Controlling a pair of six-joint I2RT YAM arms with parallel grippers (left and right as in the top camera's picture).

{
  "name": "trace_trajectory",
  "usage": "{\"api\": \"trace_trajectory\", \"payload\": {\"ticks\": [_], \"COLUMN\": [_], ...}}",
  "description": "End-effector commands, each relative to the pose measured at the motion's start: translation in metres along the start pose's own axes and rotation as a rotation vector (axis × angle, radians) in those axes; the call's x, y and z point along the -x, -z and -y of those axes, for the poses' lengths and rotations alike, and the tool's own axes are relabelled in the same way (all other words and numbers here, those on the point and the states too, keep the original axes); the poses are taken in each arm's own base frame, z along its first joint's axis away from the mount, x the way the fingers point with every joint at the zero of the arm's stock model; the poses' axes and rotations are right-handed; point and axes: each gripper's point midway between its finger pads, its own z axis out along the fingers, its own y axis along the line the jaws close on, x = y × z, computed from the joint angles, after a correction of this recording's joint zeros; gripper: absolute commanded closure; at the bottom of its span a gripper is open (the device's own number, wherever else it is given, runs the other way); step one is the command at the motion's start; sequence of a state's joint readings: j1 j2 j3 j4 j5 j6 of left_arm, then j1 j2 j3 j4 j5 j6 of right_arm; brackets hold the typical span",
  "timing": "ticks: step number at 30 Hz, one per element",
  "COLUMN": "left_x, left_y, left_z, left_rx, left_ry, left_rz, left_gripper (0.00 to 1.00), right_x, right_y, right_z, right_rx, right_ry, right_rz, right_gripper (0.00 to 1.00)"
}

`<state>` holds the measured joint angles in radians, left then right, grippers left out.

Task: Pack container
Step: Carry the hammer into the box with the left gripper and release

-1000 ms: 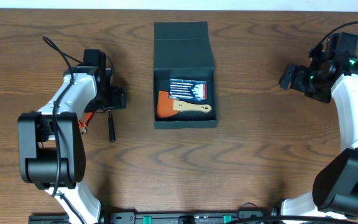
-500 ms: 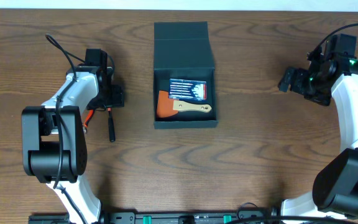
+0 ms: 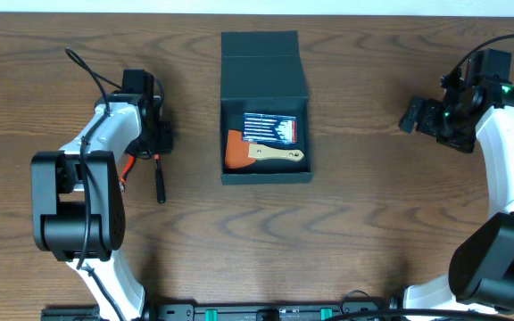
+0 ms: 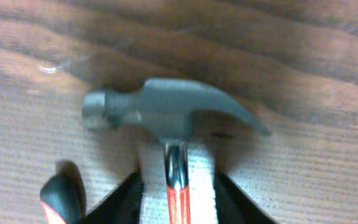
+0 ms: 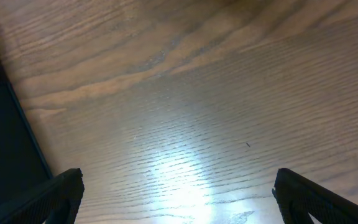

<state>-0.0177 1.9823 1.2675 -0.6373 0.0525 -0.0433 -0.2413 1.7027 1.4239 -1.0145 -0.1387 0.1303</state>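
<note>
One container sits open at the middle back of the counter, its lid folded away. Two things lie inside: an orange scraper with a wooden handle and a blue card pack. One hammer lies flat on the wood to the left. The left fingers are closing around its neck just below the head, and a red-and-black handle rests beside them. The right fingers are spread wide over bare wood to the right, gripping nothing.
</note>
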Motion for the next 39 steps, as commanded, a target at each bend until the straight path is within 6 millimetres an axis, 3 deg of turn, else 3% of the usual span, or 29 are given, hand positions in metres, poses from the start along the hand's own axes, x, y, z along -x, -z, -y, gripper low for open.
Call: {"api": "trace_trajectory", "payload": {"ticks": [1, 8, 17, 21, 26, 31, 36, 39], "left_x": [-0.013, -0.014, -0.014, -0.011, 0.009, 0.028, 0.02, 0.004], "left_y": [-0.013, -0.013, -0.011, 0.005, 0.055, 0.135, 0.204, 0.227], "left_z": [0.001, 0.001, 0.001, 0.002, 0.005, 0.02, 0.066, 0.104], "left_rx": [-0.007, -0.007, -0.008, -0.015, -0.021, -0.018, -0.002, -0.003], "left_ry": [-0.009, -0.009, -0.014, -0.092, -0.154, -0.323, -0.666, -0.902], "left_rz": [-0.066, -0.069, -0.068, -0.044, 0.084, 0.292, 0.483, 0.553], "left_gripper": [0.75, 0.94, 0.94, 0.94, 0.94, 0.94, 0.95, 0.94], "right_x": [0.0, 0.001, 0.001, 0.002, 0.003, 0.005, 0.008, 0.009], "right_y": [-0.001, -0.001, -0.001, -0.001, -0.001, -0.001, -0.001, -0.001], "right_z": [0.001, 0.001, 0.001, 0.001, 0.001, 0.001, 0.0, 0.0], "right_rx": [0.005, 0.006, 0.006, 0.006, 0.007, 0.008, 0.01, 0.01], "right_ry": [-0.021, -0.02, -0.02, -0.02, -0.019, -0.018, -0.016, -0.016], "right_rz": [-0.004, 0.001, 0.001, 0.002, 0.008, 0.015, 0.028, 0.031], "right_gripper": [0.01, 0.01, 0.01, 0.01, 0.01, 0.01, 0.01, 0.01]}}
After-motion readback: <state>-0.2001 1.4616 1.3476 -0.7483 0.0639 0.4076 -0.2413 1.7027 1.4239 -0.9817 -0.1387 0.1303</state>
